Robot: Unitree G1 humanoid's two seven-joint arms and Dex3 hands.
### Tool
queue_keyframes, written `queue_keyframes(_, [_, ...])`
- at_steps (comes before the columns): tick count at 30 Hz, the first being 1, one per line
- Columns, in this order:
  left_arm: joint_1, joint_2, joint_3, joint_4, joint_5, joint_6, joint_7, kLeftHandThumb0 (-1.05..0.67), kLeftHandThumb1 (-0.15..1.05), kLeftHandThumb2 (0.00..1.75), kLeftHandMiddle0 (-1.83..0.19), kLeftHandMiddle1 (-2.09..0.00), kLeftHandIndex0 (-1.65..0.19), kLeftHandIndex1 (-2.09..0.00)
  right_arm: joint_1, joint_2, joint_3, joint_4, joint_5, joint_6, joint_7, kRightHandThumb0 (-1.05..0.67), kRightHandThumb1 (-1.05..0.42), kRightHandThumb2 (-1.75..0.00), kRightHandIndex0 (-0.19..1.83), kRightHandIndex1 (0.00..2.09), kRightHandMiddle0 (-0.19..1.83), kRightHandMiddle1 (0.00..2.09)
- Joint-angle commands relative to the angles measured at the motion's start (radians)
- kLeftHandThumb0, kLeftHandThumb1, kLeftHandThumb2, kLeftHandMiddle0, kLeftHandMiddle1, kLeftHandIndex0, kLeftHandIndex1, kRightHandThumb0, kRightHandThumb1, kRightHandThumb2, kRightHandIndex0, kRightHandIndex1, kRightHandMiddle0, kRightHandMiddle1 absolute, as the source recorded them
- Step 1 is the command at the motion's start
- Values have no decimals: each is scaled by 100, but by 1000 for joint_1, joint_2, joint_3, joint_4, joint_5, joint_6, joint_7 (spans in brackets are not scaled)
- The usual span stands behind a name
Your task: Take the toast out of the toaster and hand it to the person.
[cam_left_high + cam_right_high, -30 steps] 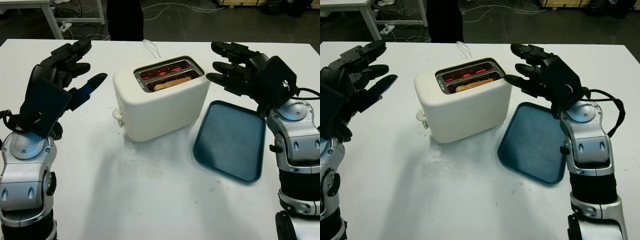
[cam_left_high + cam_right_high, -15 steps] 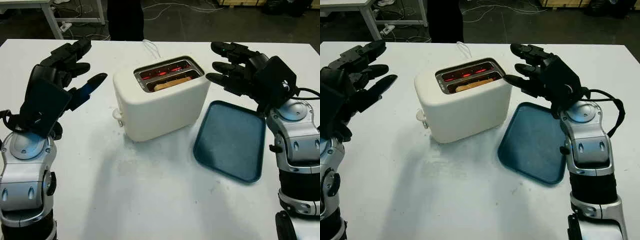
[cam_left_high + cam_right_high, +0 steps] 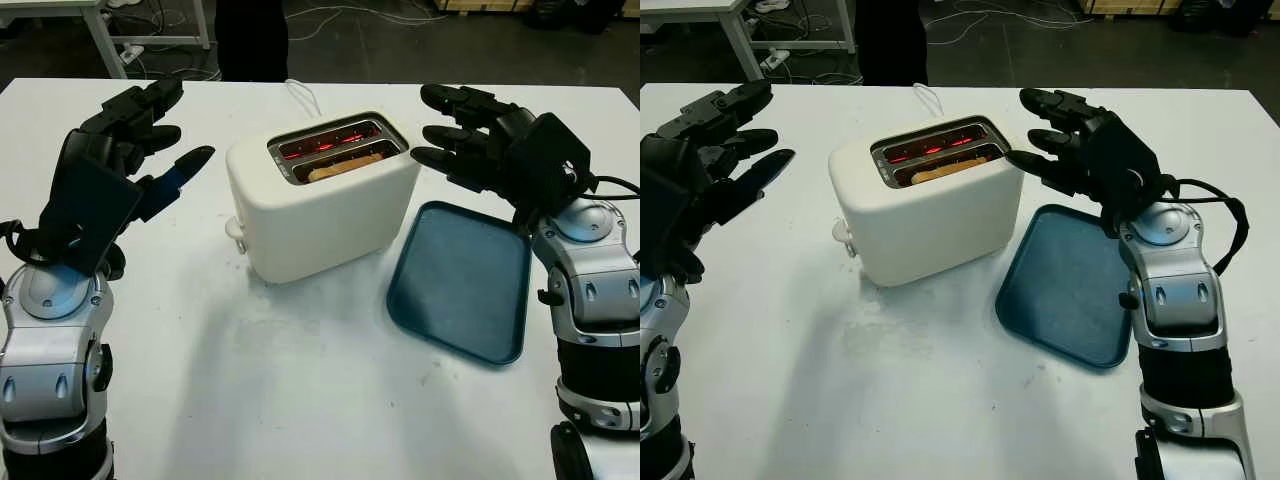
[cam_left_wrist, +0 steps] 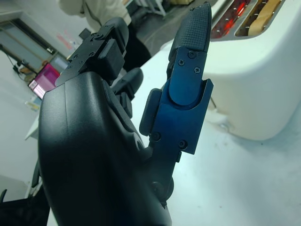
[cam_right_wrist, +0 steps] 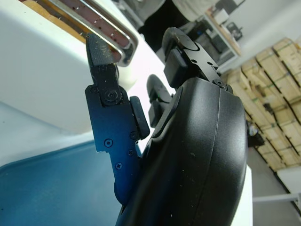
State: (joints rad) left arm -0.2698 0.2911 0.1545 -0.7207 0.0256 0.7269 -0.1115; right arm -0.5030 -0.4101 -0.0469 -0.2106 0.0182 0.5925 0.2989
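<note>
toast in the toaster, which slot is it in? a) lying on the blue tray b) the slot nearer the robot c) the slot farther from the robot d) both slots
b: the toast sits in the toaster slot nearer the robot, while the farther slot holds just glowing red elements, and the blue tray is bare.

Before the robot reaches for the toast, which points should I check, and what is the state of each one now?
1. Toast reachable in the near slot of the toaster: ok, its top edge shows.
2. Heating off: not ok, the far slot glows red.
3. Right hand free: ok, open, beside the toaster's right end, above the table.
4. Left hand free: ok, open, to the left of the toaster, apart from it.
5. Blue tray out of the way: ok, it lies right of the toaster.
6. Person ready to receive: cannot tell, no hand is offered.
</note>
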Motion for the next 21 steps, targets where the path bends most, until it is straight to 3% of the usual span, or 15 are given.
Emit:
queue_keyframes(1, [1,-5,-1,4,-7,-10,3,-73,92,12,-12,-86,-46,-1,-11,2,-2,10,1,-23,-2,-46,-89,0,28,33,43,1])
queue_keyframes(21, [2,-2,-2,7,-3,-18,-8,-73,92,15,-7,-91,-45,-1,-9,-7,-5,11,10,-18,8,-46,-90,0,22,44,43,1])
